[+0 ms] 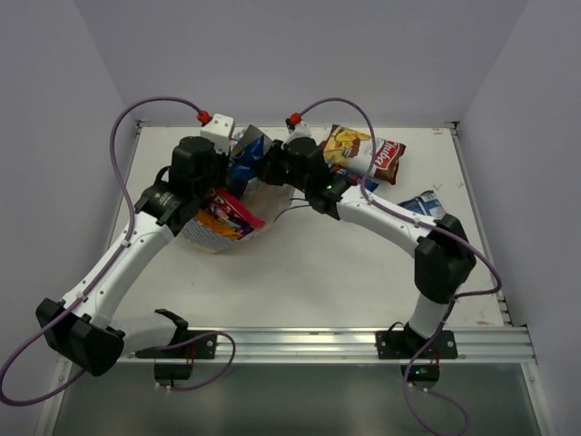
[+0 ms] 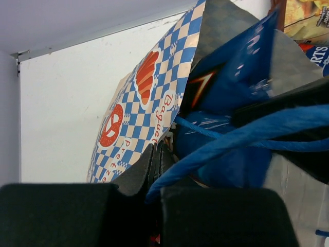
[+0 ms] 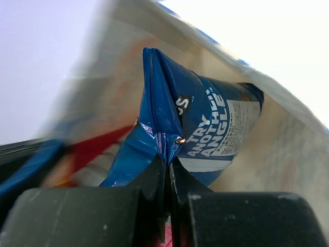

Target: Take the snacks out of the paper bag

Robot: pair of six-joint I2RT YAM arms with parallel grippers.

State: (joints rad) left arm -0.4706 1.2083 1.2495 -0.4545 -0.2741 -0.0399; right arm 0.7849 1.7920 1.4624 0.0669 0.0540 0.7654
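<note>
The paper bag (image 1: 211, 236) stands left of the table's middle, its mouth facing up. Its blue-and-white checkered side (image 2: 149, 98) shows in the left wrist view. My left gripper (image 1: 234, 156) (image 2: 157, 152) is shut on the bag's rim, and a blue string handle (image 2: 241, 136) crosses in front of it. My right gripper (image 1: 265, 166) (image 3: 168, 160) reaches into the bag's mouth and is shut on the crimped edge of the blue Doritos packet (image 3: 205, 128) (image 2: 236, 87). A red-and-purple packet (image 1: 231, 211) shows at the bag's opening.
Three snacks lie on the table at the back right: an orange-yellow, brown and white packet (image 1: 388, 162) and two blue packets (image 1: 425, 205). White walls enclose the table on the left, back and right. A metal rail (image 1: 363, 343) runs along the near edge.
</note>
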